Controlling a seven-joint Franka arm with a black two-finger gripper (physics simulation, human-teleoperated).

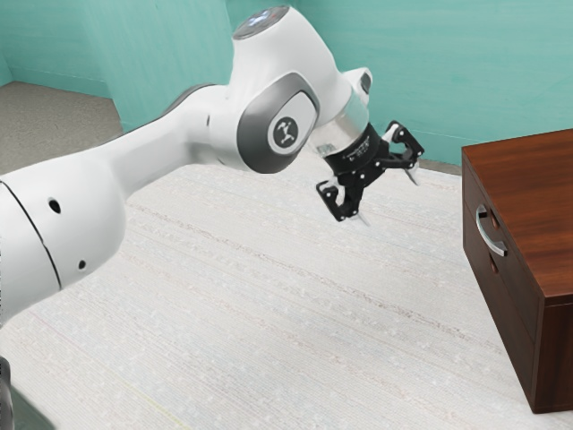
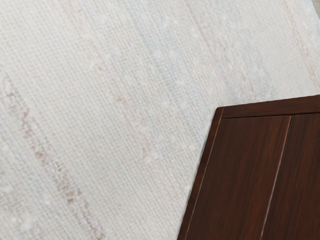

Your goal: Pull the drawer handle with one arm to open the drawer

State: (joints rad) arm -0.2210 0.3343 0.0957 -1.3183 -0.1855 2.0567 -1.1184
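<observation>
A dark wooden cabinet stands at the exterior view's right, on a pale surface. Its upper drawer front carries a curved silver handle, and the drawer sits flush with the cabinet face. My black gripper hangs in the air to the left of the cabinet, roughly level with the handle and well apart from it. Its fingers are spread open with nothing between them. In the wrist view a corner of the cabinet shows against the pale surface.
The pale, streaked tabletop stretches wide between the arm and the cabinet. Teal walls close the scene behind. My white arm enters from the exterior view's left.
</observation>
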